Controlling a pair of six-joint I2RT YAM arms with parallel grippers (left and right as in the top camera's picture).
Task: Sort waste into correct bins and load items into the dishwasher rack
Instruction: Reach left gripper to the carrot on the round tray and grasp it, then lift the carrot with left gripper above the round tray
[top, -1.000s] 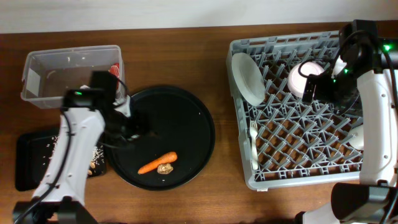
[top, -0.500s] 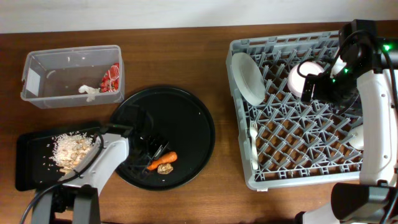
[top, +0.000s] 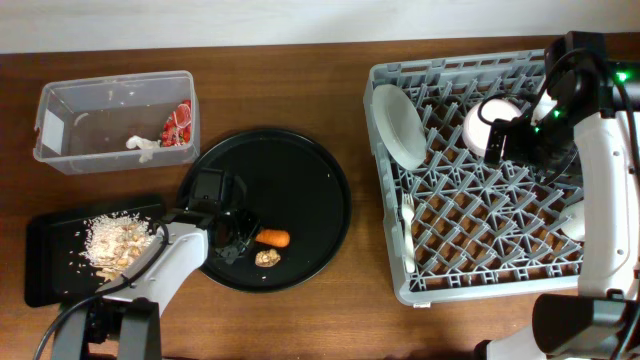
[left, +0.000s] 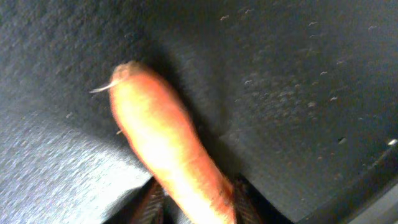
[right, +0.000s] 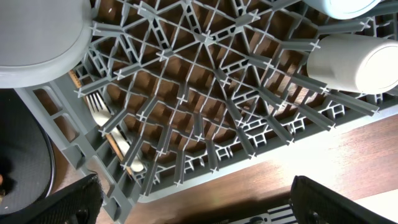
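While overhead hides the grip, the wrist view shows the left hand (left: 198, 200) seemingly clenching the carrot (left: 160, 134).

Close-up of an orange carrot (left: 165, 149) against the speckled surface of a black tray (left: 298, 81), its blunt top pointing upper left. The left gripper (left: 198, 204) has dark fingers (left: 152, 200) pressed against both sides of its lower end.

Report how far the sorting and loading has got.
Done: wrapper and tissue in the clear tub, scraps in the black tray; plate, bowl, fork and cream cup in the rack. In hand: left gripper closed on the carrot. Left: binning it and the brown lump.
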